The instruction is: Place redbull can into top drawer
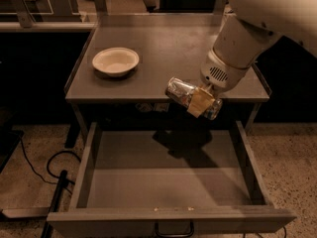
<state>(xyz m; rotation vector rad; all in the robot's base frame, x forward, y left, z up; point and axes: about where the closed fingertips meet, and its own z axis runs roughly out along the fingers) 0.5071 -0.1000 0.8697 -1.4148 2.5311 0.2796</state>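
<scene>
My gripper [200, 102] is shut on the redbull can [180, 92], a shiny silver can held lying on its side. It hangs in the air just past the tabletop's front edge, above the back of the open top drawer [168, 175]. The drawer is pulled fully out; its inside is bare grey metal and its dark loop handle [174, 230] shows at the bottom. The can's shadow falls on the drawer floor. The white arm reaches in from the upper right.
A cream round bowl [115, 61] sits on the grey tabletop [168, 48] at the left. Black cables [37, 167] and a dark bar lie on the speckled floor left of the drawer. Other furniture stands behind the table.
</scene>
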